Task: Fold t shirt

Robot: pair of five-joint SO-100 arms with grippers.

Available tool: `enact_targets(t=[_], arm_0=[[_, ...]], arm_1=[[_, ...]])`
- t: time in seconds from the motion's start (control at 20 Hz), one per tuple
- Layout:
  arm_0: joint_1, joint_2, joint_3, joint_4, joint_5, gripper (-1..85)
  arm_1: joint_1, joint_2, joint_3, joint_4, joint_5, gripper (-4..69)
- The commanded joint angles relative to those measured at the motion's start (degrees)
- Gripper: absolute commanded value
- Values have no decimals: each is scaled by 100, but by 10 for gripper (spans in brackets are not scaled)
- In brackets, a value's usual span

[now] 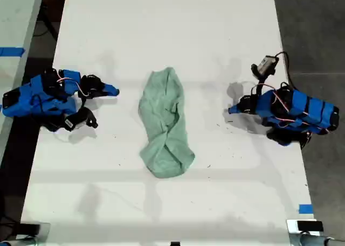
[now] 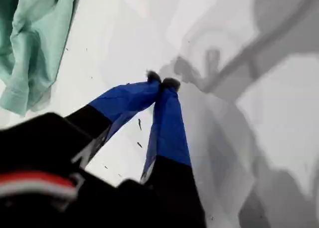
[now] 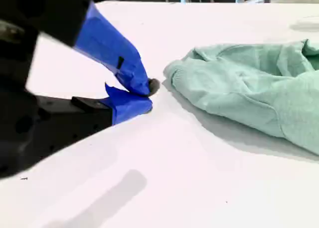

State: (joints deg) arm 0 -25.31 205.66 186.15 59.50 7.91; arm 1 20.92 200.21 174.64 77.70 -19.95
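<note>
so, in the exterior view the t shirt (image 1: 164,122) lies bunched, long axis running between both arms. first wrist view: my first gripper (image 2: 162,81), tips together, empty, shirt off beside it. second wrist view: my second gripper (image 3: 147,97), tips nearly closed, empty, just beside the shirt's hem, so probably nearer.

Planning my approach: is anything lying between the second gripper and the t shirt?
Nothing. In the second wrist view, only bare white table separates my second gripper from the t shirt.
</note>
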Motion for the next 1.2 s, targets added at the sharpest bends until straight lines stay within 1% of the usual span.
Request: enact_targets(t=[0.0,0.05,0.15,0.25,0.35,0.4,0.45,0.5,0.55,0.6,0.65,0.7,0.75,0.8,0.85,0.95,1.05,1.15], arm_0=[[2153,-3586,-3639,598,-2197,-3],[2329,-4790,-4649,782,-2338,-3],[2628,-6785,-6680,1450,-2654,-3],[2953,-8332,-8517,2039,-2751,-3],[3270,-9589,-9844,2039,-2654,1],[3401,-10248,-10494,2048,-2575,33],[3524,-10916,-11153,2048,-2426,61],[3639,-11602,-11777,2048,-2224,113],[3735,-12217,-12331,2039,-2101,145],[3850,-12647,-12665,2004,-2065,160],[3973,-12850,-12753,1793,-2057,163],[4104,-12955,-12744,1600,-2092,162],[4210,-13052,-12744,1529,-2215,158],[4289,-13175,-12718,1538,-2382,156],[4324,-13359,-12718,1644,-2566,156],[4333,-13711,-12718,1749,-2813,159],[4298,-13992,-12744,1688,-2918,159],[4245,-14300,-12762,1688,-3041,163]], arm_1=[[-1301,-1854,-2619,633,2004,-9],[-1468,-2531,-3173,633,2232,-8],[-1881,-3630,-4263,703,2628,-8],[-2268,-4887,-5405,896,2751,-8],[-2681,-6390,-6671,1125,2804,-7],[-2848,-7189,-7400,1345,2848,-5],[-2988,-7928,-8104,1521,2830,27],[-3094,-8587,-8736,1626,2777,81],[-3155,-9123,-9176,1626,2654,130],[-3164,-9598,-9527,1608,2558,160],[-3164,-9940,-9703,1450,2443,187],[-3164,-10239,-9844,1292,2338,234],[-3173,-10521,-9993,1125,2206,319],[-3182,-10837,-10222,1055,2118,354],[-3199,-11188,-10556,1055,2004,370],[-3217,-11751,-11083,1055,1846,377],[-3234,-12182,-11452,1046,1740,377],[-3287,-12480,-11584,879,1635,373]])
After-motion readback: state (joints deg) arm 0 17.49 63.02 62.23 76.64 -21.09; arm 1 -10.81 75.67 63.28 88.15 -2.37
